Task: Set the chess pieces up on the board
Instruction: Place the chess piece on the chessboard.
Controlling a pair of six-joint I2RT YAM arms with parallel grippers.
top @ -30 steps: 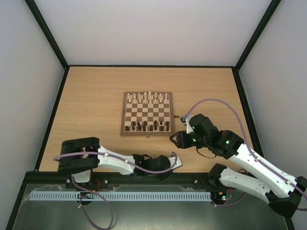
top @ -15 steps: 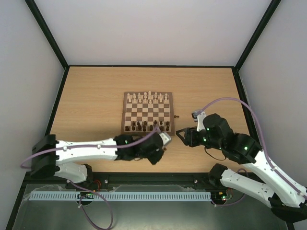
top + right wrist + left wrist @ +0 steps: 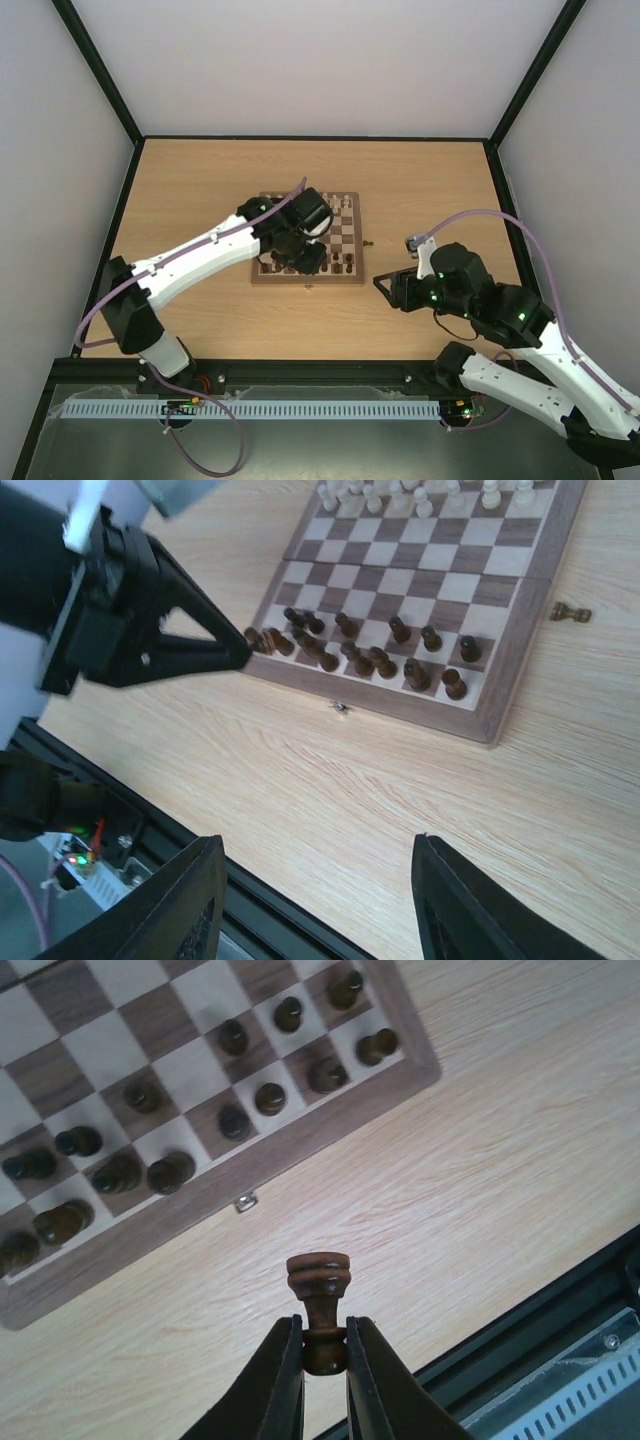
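My left gripper [image 3: 323, 1332] is shut on a dark brown chess piece [image 3: 318, 1278], held by its head with the base pointing out, above the table by the board's near edge. In the top view the left gripper [image 3: 302, 258] hangs over the near rows of the board [image 3: 262, 205]. Several dark chess pieces [image 3: 165, 1170] stand on the two near rows. One dark piece [image 3: 571, 612] lies on the table right of the board; it also shows in the top view [image 3: 371, 242]. My right gripper [image 3: 318, 850] is open and empty, right of the board [image 3: 385, 285].
Pale cream chessmen [image 3: 310, 203] stand along the board's far rows. A small metal latch [image 3: 243, 1201] sits on the board's near border. A black frame rail [image 3: 250, 910] runs along the table's near edge. The left arm [image 3: 130, 620] shows at the left of the right wrist view.
My left arm has swung up from the table's near edge to over the board's near rows. My right gripper has drawn back slightly to the right and nearer.
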